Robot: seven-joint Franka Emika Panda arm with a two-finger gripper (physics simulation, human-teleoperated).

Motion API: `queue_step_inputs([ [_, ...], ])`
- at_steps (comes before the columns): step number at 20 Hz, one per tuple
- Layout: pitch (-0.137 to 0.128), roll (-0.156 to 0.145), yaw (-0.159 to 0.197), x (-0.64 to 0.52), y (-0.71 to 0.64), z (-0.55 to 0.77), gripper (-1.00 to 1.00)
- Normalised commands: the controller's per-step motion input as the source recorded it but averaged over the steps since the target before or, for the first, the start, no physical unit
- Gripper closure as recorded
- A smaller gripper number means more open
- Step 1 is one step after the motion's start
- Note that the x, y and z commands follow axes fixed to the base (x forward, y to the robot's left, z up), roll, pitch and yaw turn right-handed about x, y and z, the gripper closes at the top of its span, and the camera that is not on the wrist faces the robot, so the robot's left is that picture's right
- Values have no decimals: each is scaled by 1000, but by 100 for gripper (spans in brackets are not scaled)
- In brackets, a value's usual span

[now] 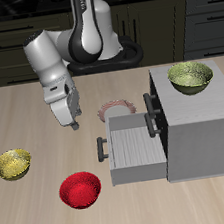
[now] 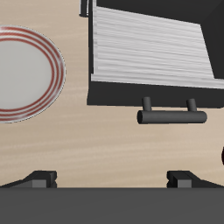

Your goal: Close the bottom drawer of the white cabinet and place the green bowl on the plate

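Note:
The white cabinet stands on the table with its bottom drawer pulled out, dark bar handle facing away from the cabinet. The green bowl rests upright on top of the cabinet. The plate lies flat on the table just behind the open drawer. My gripper hangs above the table beside the plate and short of the drawer front, open and holding nothing. In the wrist view the plate, the drawer and its handle lie beyond my gripper, whose fingers are spread wide.
A golden bowl sits on the table away from the cabinet, and a red bowl stands nearer the front edge, close to the drawer's front corner. The cabinet's upper drawer handle sticks out above the open drawer.

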Motion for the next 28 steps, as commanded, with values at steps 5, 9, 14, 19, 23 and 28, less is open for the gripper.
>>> queue_step_inputs([
  [5,-5,15,16,121,6,70,-100],
  [9,-4,35,32,150,-34,-79,-100],
  [14,-52,59,-43,262,-43,-20,-100],
  [19,-13,52,4,175,218,-154,-100],
  [23,11,34,-13,142,248,-118,-100],
  [28,0,36,-12,178,128,-153,-100],
])
